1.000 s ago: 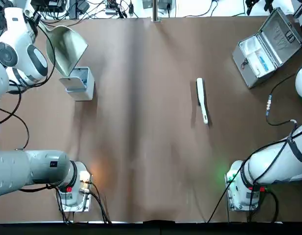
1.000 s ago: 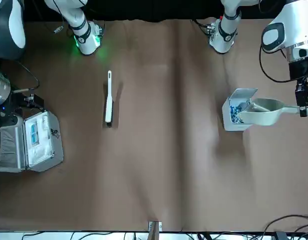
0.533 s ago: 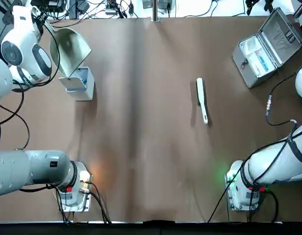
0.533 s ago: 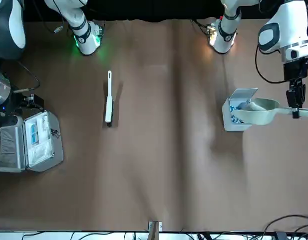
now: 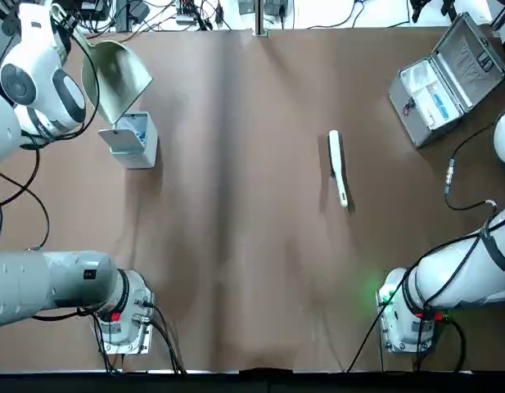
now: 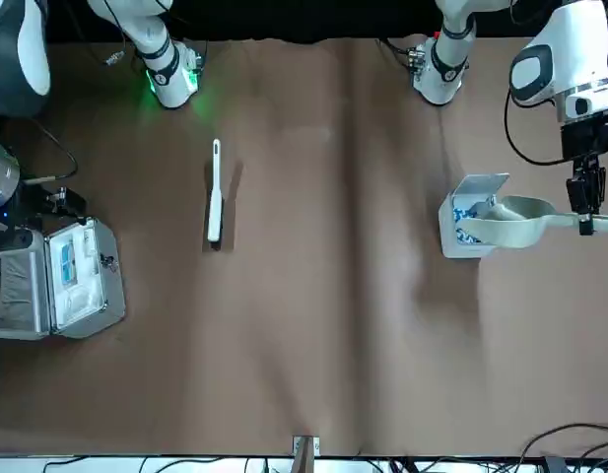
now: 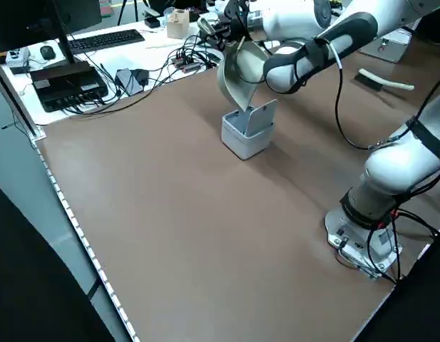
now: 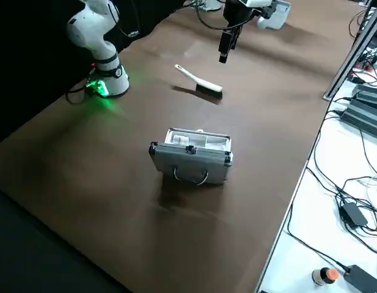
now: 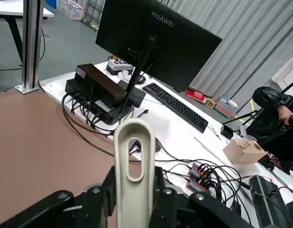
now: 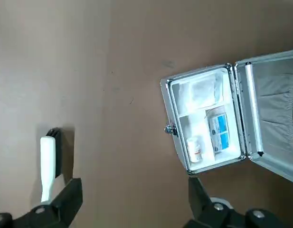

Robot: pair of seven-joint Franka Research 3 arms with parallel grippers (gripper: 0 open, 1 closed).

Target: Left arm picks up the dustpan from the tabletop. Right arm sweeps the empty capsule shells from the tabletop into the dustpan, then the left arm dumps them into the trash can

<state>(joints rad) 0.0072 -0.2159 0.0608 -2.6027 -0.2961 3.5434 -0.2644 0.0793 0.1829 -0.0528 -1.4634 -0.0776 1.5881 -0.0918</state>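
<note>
L gripper (image 6: 585, 209) up off the table at far left, fingers clamped on the thin straight handle of the pale cream plastic dustpan (image 5: 114, 75); handle end w/ hanging loop shows between the fingers in L wrist view (image 9: 133, 171). Pan tilted steeply, mouth down, lip over the open top of the small light-grey boxy trash can (image 5: 134, 139). Can's white flap lid raised. Bluish-white capsule shells (image 6: 466, 219) lie inside the can, seen from front. Can stands on the brown matte tabletop (image 5: 236, 246), far-left part, just beside the L arm's (image 5: 39, 74) elbow.

R gripper (image 8: 225, 46) hangs high over the right half of the table, fingers spread wide apart, holding nothing. R wrist view looks straight down: white long-handled brush (image 5: 338, 168) lies flat below it, right of table centre, apart from everything else. Silver metal case (image 5: 447, 78) open at far right, lid back, small packets and bottle in its tray.

Beyond the far-left edge: a white desk w/ black monitor (image 9: 155, 45), keyboard (image 9: 177, 107), cables. A person in dark clothing (image 9: 279, 123) sits past that desk.
</note>
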